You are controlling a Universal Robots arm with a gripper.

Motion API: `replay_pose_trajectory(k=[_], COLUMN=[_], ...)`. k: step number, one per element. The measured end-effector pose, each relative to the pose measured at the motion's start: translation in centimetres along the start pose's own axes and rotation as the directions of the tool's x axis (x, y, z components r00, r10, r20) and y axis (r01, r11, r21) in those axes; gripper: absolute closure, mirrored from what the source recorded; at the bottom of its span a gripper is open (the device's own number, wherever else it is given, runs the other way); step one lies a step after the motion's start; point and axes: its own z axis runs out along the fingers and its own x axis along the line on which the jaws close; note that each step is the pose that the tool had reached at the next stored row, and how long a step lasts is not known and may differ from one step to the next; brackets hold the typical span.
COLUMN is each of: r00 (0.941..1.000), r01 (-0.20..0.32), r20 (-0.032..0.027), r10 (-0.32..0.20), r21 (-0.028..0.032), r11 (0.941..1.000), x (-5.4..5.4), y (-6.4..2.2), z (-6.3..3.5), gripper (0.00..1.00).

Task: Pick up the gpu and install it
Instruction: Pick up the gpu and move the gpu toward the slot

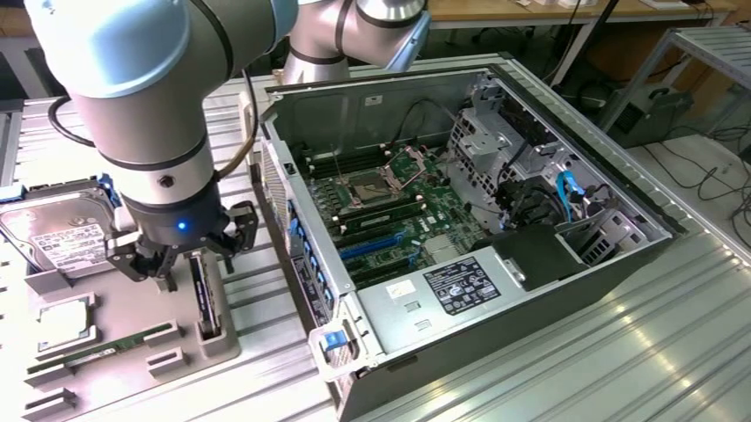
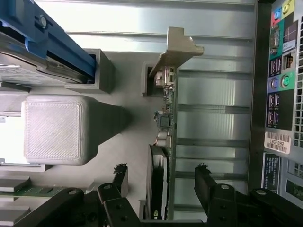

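The gpu [image 1: 207, 303] stands on edge in a slot of the grey holder tray [image 1: 129, 387], at the exterior view's left, beside the open computer case [image 1: 470, 220]. In the wrist view the gpu [image 2: 163, 118] runs edge-on, with its silver bracket [image 2: 179, 47] at the far end. My gripper [image 1: 188, 259] hangs just above the card. It is open [image 2: 162, 176], with one black finger [image 2: 121, 177] on each side of the card's near end. A gap remains between both fingers and the card.
On the same tray lie a silver hard drive [image 1: 65, 233] with blue rails [image 2: 47, 38] and a narrow green memory stick [image 1: 112, 347]. A grey moulded block [image 2: 59, 127] rises beside the card. The case's rear port panel [image 2: 279, 71] stands close by.
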Motion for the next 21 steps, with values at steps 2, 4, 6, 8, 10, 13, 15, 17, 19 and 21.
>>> replay_pose_trajectory(k=[2, 4, 6, 8, 10, 13, 15, 17, 19, 21], r00=[1.0000, 1.0000, 1.0000, 1.0000, 1.0000, 1.0000, 1.0000, 1.0000, 1.0000, 1.0000], r01=[-0.005, -0.006, -0.006, -0.006, -0.006, -0.006, -0.006, -0.006, -0.006, -0.006], r20=[-0.0015, -0.0019, -0.0020, -0.0023, -0.0026, -0.0031, -0.0031, -0.0032, -0.0036, -0.0035], r10=[0.005, 0.006, 0.006, 0.006, 0.006, 0.006, 0.006, 0.006, 0.006, 0.006], r21=[-0.0004, -0.0006, -0.0007, -0.0005, -0.0006, -0.0007, -0.0008, -0.0006, -0.0006, -0.0006], r11=[1.0000, 1.0000, 1.0000, 1.0000, 1.0000, 1.0000, 1.0000, 1.0000, 1.0000, 1.0000], x=[0.0, 0.0, 0.0, 0.0, 0.0, 0.0, 0.0, 0.0, 0.0, 0.0], y=[-0.01, -0.03, -0.04, 0.08, 0.42, 0.51, 0.49, 0.47, 0.47, 0.47], z=[0.19, 0.49, 0.85, 1.17, 1.38, 1.80, 2.21, 2.60, 2.65, 2.66], gripper=[0.32, 0.32, 0.32, 0.32, 0.32, 0.32, 0.32, 0.32, 0.32, 0.32])
